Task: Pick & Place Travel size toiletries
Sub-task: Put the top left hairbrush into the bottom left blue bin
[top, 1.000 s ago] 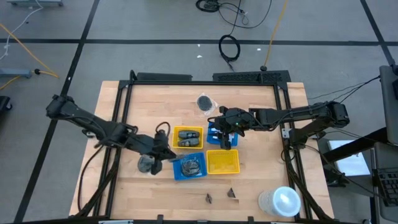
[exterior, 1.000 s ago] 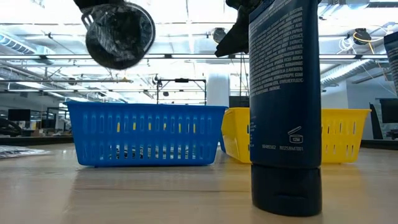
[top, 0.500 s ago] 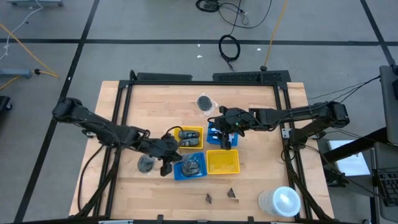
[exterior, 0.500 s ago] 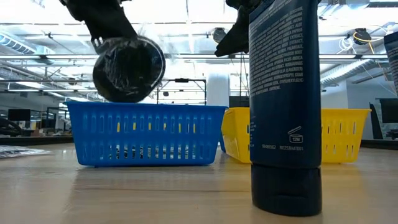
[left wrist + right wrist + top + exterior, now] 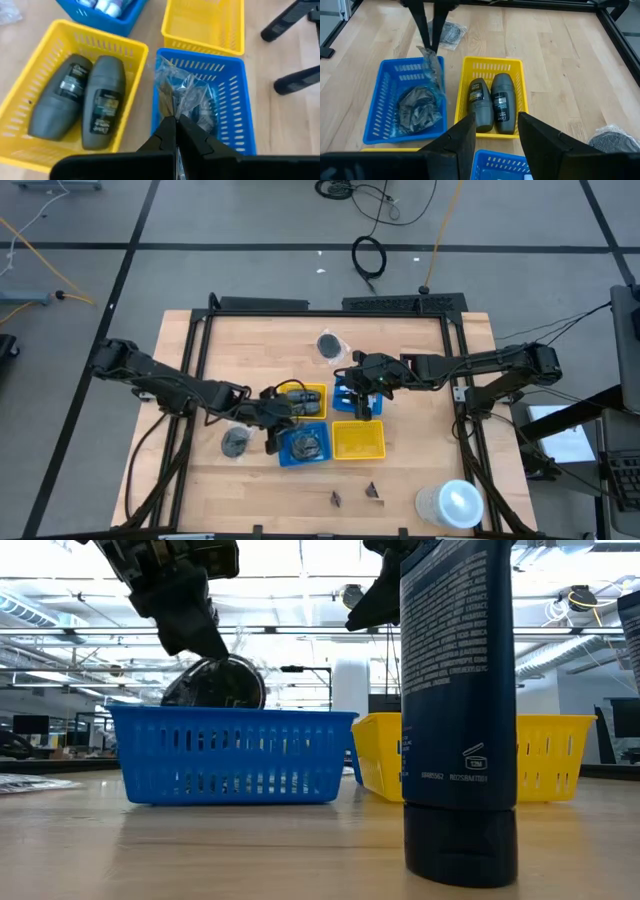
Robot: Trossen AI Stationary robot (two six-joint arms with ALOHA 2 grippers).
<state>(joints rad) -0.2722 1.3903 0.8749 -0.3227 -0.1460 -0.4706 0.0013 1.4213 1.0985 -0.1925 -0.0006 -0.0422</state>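
My left gripper [image 5: 175,122] is shut over the near blue basket [image 5: 305,446], holding a clear plastic packet [image 5: 187,97] with a dark round thing inside. The travel size toiletries [image 5: 106,5], white tubes with blue markings, lie in the far blue tray [image 5: 344,397]. Only their ends show in the left wrist view. My right gripper [image 5: 495,132] hangs open above that tray and touches nothing. My left gripper pinches the packet's crumpled upper edge [image 5: 428,53] between its two fingers [image 5: 426,27], coming from above and pointing down. The packet hangs below the fingers, and its dark part [image 5: 415,110] still shows above the blue basket's rim [image 5: 230,715].
A yellow tray [image 5: 302,402] holds two grey bottles [image 5: 490,102]. A bare yellow basket [image 5: 358,439] stands to the right of the blue one. More wrapped dark things lie on the table [image 5: 237,442] [image 5: 330,345]. A dark tube [image 5: 458,710] stands close before the low camera. It is one of two that stand near the front edge.
My left gripper has moved toward the table's right and down, staying shut on the packet. The packet has gone from hanging high above the left part of the blue basket to sinking behind the basket's rim.
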